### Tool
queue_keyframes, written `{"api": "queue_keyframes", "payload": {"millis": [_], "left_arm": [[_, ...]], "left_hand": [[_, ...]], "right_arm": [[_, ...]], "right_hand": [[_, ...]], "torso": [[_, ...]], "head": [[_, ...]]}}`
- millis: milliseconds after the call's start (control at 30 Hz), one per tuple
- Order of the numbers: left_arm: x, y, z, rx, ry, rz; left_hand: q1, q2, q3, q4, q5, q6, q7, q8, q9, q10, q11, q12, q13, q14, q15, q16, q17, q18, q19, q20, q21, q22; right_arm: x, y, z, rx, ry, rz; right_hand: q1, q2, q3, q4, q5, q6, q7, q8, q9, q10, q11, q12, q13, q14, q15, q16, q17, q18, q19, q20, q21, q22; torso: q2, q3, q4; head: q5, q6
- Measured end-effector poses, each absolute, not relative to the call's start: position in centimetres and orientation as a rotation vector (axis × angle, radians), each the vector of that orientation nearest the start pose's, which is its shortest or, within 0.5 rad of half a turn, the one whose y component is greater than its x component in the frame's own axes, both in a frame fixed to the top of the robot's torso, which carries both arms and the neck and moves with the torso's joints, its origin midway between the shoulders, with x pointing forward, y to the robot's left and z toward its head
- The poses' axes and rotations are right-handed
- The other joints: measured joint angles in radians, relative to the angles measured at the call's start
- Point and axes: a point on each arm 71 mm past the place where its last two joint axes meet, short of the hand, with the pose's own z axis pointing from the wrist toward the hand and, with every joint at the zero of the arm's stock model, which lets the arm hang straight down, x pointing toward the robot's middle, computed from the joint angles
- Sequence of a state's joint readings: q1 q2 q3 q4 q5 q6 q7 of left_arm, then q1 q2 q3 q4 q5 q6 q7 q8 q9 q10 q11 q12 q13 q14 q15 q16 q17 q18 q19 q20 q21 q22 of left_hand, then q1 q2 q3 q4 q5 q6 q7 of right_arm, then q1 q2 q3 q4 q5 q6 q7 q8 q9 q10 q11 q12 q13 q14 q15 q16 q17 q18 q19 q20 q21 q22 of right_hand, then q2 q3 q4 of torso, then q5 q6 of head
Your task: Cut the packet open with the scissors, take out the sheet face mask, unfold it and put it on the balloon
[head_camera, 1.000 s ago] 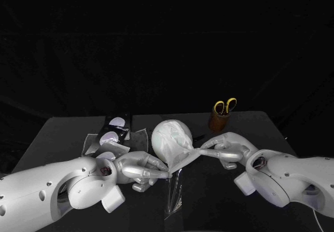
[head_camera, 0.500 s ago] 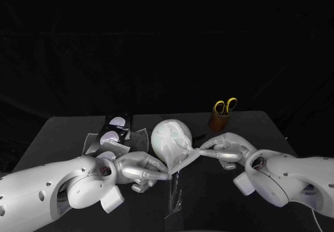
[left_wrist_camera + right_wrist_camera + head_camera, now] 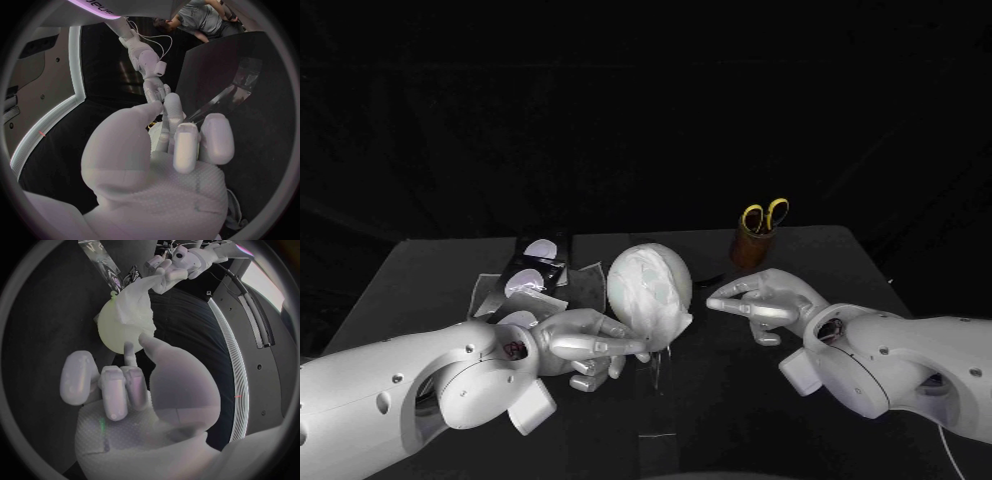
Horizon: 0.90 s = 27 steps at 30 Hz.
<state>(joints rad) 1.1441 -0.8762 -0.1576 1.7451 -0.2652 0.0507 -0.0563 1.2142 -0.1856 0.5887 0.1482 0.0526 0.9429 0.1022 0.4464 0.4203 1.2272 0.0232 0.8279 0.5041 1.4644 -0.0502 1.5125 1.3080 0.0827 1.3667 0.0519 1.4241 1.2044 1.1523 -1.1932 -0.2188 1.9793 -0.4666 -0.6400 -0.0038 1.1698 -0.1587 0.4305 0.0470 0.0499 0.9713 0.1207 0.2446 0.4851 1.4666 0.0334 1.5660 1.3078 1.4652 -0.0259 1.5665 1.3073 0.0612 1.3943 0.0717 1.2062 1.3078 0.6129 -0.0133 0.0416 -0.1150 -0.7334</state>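
I've got the balloon (image 3: pixel 112 335) standing upright near the middle of the black table (image 3: pixel 430 280), between the two hands, with the pale sheet mask (image 3: pixel 651 290) draped over it and clinging to its face. My left hand (image 3: pixel 589 350) sits low beside the balloon's near side. Its fingers reach across to the balloon's lower edge, and from the right wrist camera I can see its thumb and one finger pinching a drawn-out corner of the mask, so that hand is holding the sheet. A thin clear strip (image 3: pixel 653 380) seems to hang down from under those fingertips toward the table, though it is faint and I can't tell what it is. My right hand (image 3: pixel 764 303) hovers on the balloon's other side, just clear of it, with one finger and the thumb stretched out toward the balloon and the rest curled back. Nothing is in it, and it touches neither mask nor balloon. Behind my left hand, toward the far left of the table, lies what looks like the dark packet (image 3: pixel 538 262), with pale ovals on it. At the far right the yellow-handled scissors (image 3: pixel 764 217) stand blades-down in a brown holder (image 3: pixel 756 252), well apart from both hands.
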Motion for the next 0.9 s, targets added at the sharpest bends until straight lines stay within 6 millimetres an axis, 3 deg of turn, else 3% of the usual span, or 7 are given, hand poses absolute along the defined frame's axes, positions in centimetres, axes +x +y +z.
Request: {"api": "queue_keyframes", "payload": {"millis": [167,233,633,900], "left_arm": [[38.6,14.5,-25.0,-0.846,2.377,-1.494],[38.6,14.6,-25.1,-0.846,2.384,-1.484],[38.3,14.8,-25.5,-0.806,2.46,-1.432],[38.3,15.9,-25.7,-0.787,2.491,-1.396]], "left_hand": [[-0.027,-0.027,-0.05,0.018,0.0,0.0,0.0,-0.007,-0.006,-0.006,-0.001,0.0,0.0,0.002,0.002,-0.005,0.0,0.0,-0.004,0.004,-0.002,-0.007],[-0.036,-0.036,-0.069,0.029,0.0,0.0,0.0,-0.009,-0.008,-0.007,0.0,0.0,0.0,0.002,0.002,-0.006,0.0,0.0,-0.004,0.004,-0.004,-0.008],[-0.032,-0.041,-0.128,0.063,0.0,0.0,0.0,-0.021,-0.014,-0.007,0.0,0.0,-0.001,0.002,0.002,-0.006,0.0,0.0,-0.004,0.004,-0.005,-0.008],[-0.029,-0.04,-0.152,0.075,0.0,0.006,-0.002,-0.021,-0.016,-0.01,-0.003,0.0,-0.001,0.002,0.002,-0.007,0.0,0.0,-0.004,0.004,-0.008,-0.011]], "right_arm": [[35.8,-25.5,-23.0,1.013,1.788,0.943],[35.8,-25.6,-23.0,1.016,1.786,0.94],[36.0,-26.1,-23.1,1.027,1.782,0.921],[36.2,-26.4,-23.1,1.009,1.765,0.909]], "right_hand": [[-0.015,-0.015,-0.039,0.015,0.0,-0.023,0.012,-0.019,-0.005,0.0,0.01,-0.006,-0.001,0.001,0.005,0.0,0.0,0.002,-0.024,0.013,-0.044,0.0],[-0.015,-0.015,-0.052,0.02,0.0,-0.029,0.016,-0.024,-0.005,-0.003,0.013,-0.022,0.0,0.001,0.012,-0.003,0.0,0.015,-0.033,0.017,-0.061,0.0],[-0.014,-0.015,-0.071,0.031,0.0,-0.03,0.016,-0.024,-0.003,-0.004,0.013,-0.026,0.0,0.001,0.012,0.001,0.001,0.016,-0.037,0.019,-0.063,0.0],[0.027,0.027,-0.075,0.029,0.0,-0.027,0.013,-0.024,-0.003,-0.004,0.013,-0.026,0.0,0.001,0.012,0.0,0.001,0.015,-0.037,0.02,-0.063,-0.001]], "torso": [[-0.001,-0.0002,0.0],[-0.001,-0.0002,0.0001],[-0.001,-0.0001,0.0003],[-0.001,0.0002,-0.0001]], "head": [[-0.002,-0.004],[-0.003,-0.005],[-0.005,-0.012],[-0.006,-0.017]]}}
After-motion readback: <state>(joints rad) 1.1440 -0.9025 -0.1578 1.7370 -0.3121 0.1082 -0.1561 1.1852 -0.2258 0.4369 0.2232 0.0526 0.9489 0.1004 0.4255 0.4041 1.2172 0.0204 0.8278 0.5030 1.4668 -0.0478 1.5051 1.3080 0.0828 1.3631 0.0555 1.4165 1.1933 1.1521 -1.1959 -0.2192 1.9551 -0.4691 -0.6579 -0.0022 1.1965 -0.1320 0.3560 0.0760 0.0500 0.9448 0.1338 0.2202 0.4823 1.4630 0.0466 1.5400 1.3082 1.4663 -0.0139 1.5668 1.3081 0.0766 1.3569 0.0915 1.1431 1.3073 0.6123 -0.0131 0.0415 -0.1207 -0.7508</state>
